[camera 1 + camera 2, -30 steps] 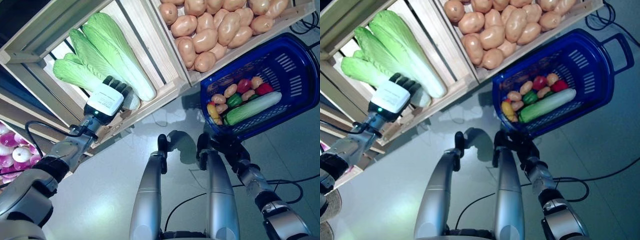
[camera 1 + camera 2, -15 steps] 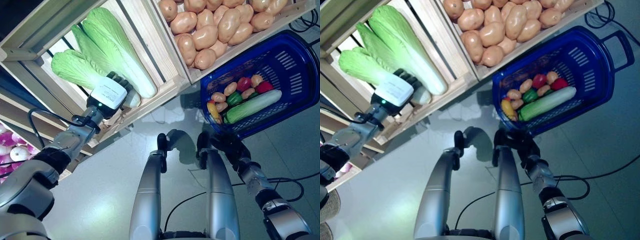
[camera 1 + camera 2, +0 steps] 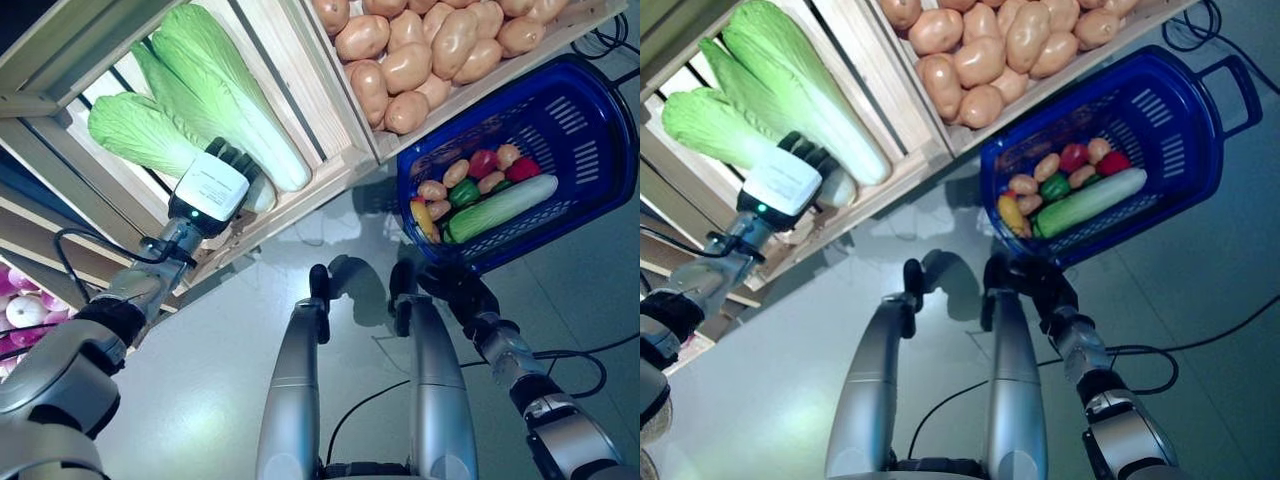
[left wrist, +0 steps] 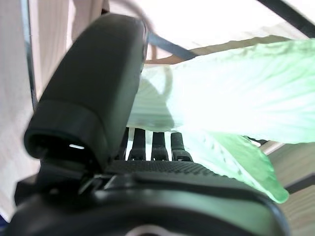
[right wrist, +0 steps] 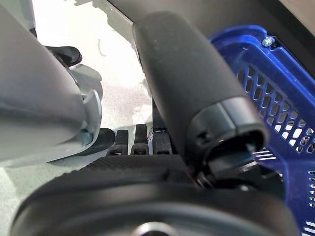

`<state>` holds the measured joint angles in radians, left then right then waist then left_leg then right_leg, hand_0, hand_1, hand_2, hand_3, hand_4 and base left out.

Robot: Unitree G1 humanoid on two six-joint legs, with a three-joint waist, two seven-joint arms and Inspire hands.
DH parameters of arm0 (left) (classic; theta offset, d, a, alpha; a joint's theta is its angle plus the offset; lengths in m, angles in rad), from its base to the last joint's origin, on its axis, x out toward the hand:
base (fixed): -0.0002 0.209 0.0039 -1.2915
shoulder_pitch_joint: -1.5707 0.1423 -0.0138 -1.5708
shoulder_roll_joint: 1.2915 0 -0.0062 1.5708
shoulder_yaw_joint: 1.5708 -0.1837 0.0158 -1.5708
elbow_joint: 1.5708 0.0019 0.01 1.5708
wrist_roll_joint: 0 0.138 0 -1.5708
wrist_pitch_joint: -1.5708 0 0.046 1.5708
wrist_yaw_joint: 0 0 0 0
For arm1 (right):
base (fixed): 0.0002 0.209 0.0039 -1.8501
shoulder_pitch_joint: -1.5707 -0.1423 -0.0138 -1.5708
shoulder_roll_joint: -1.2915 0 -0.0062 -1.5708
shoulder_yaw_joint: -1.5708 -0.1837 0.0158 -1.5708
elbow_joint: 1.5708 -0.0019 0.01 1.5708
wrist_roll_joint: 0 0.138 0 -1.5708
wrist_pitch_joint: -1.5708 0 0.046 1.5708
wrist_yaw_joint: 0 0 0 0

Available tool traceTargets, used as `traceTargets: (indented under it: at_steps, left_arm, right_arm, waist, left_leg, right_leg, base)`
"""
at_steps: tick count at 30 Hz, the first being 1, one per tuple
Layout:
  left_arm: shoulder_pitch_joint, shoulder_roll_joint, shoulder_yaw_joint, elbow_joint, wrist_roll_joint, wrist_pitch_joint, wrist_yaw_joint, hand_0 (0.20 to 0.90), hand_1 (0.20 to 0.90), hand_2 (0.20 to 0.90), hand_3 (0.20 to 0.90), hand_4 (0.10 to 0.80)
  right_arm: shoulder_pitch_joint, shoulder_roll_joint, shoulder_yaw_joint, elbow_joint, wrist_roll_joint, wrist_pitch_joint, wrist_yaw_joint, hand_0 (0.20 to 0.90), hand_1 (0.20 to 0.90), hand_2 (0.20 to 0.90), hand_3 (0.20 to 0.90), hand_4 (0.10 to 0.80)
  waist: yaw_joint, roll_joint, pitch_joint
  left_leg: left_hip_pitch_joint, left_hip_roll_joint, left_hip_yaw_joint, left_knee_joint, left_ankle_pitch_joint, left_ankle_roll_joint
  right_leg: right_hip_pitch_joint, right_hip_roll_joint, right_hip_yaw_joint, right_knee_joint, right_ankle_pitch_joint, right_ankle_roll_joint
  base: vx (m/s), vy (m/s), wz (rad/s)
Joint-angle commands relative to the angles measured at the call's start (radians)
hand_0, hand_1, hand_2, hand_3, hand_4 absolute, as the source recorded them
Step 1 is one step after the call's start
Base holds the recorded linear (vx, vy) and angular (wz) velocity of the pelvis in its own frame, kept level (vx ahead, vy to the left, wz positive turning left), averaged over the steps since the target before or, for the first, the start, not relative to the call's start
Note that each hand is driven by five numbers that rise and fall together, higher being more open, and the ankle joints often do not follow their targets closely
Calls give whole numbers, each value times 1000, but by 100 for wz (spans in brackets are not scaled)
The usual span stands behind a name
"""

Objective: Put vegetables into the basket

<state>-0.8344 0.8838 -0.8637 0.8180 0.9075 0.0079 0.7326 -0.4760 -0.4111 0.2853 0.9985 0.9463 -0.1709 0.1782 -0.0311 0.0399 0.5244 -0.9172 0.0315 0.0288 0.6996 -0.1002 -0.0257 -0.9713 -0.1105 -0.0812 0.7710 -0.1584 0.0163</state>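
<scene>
My left hand [image 3: 212,185] reaches into a wooden crate [image 3: 300,100] and is open at the white stem end of a napa cabbage [image 3: 130,130]. In the left wrist view the thumb [image 4: 93,88] lies over the pale green cabbage [image 4: 236,93] and the fingers [image 4: 152,145] stand open below it. Two more cabbages [image 3: 215,85] lie beside it. My right hand [image 3: 455,290] is open and empty beside the blue basket's near edge. The basket [image 5: 275,98] shows past the thumb [image 5: 197,88]. Inside lie a napa cabbage, peppers and small potatoes.
A second wooden crate holds several potatoes [image 3: 420,50], right above the basket. A lower shelf at the left carries purple-white onions [image 3: 20,310]. Grey floor lies below the crates and basket.
The whole view has shifted slightly. The left hand stays on the cabbage's stem end, and the cabbage's leafy end has swung a little away from its neighbours. The right hand and basket keep their place.
</scene>
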Motion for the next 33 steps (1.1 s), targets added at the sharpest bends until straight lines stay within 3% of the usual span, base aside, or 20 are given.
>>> traceTargets:
  at_steps: [1,4,5,7,17,24,29,33]
  left_arm:
    - [-53,-16,83,-3,-27,-26,130,900,900,900,900,800]
    - [-54,-35,89,27,-22,-51,153,900,900,900,900,800]
    - [-53,-43,89,31,-7,-54,156,507,507,507,507,538]
    - [-53,-49,87,36,-12,-52,160,300,300,300,300,400]
    - [-50,-64,84,56,-50,-39,187,300,300,300,300,400]
    - [-44,-55,90,45,-42,-71,244,300,300,300,300,400]
    - [-55,-36,115,21,-38,-123,322,300,300,300,300,400]
    - [-65,-27,134,-16,-30,-187,358,300,300,300,300,400]
  right_arm:
    - [-5,-60,-10,40,-7,-16,-21,900,900,900,900,800]
    - [-13,-60,-7,46,-5,-16,-22,900,900,900,900,800]
    - [-16,-59,-6,41,-7,-15,-26,900,900,900,900,800]
    - [-20,-59,-5,38,-9,-12,-29,900,900,900,900,800]
    - [-31,-57,6,31,-11,4,-36,900,900,900,900,800]
    - [-17,-44,4,40,-24,4,-45,900,900,900,900,800]
    - [-8,-32,-1,68,-35,-8,-40,900,900,900,900,800]
    - [4,-15,-12,82,-36,-13,-46,900,900,900,900,800]
  waist:
    - [-7,4,-4]
    - [-7,0,-4]
    - [-7,-2,-4]
    - [-8,-3,-4]
    - [-8,-9,-4]
    - [-8,-18,-4]
    - [0,-31,-4]
    - [16,-39,-4]
  left_leg:
    - [-6,2,31,-27,11,10]
    - [-7,2,30,-27,13,8]
    - [-6,-1,28,-31,15,7]
    - [-6,-2,27,-33,16,7]
    - [21,-4,22,-61,24,0]
    - [96,-6,14,-124,49,-15]
    - [216,-8,-3,-260,107,-34]
    - [307,-16,-11,-344,130,-33]
  right_leg:
    - [47,-6,-3,-54,66,17]
    - [46,-3,-3,-54,67,16]
    - [47,0,-3,-57,69,16]
    - [47,2,-1,-60,70,17]
    - [72,12,-1,-85,71,19]
    - [152,16,0,-160,88,27]
    - [294,7,-13,-326,133,39]
    - [395,-11,-43,-410,151,48]
  base:
    - [0,0,0]
    - [-14,7,-5]
    - [-16,4,-4]
    - [0,0,0]
    - [-6,0,0]
    - [4,1,-1]
    - [10,-2,1]
    - [-11,-16,7]
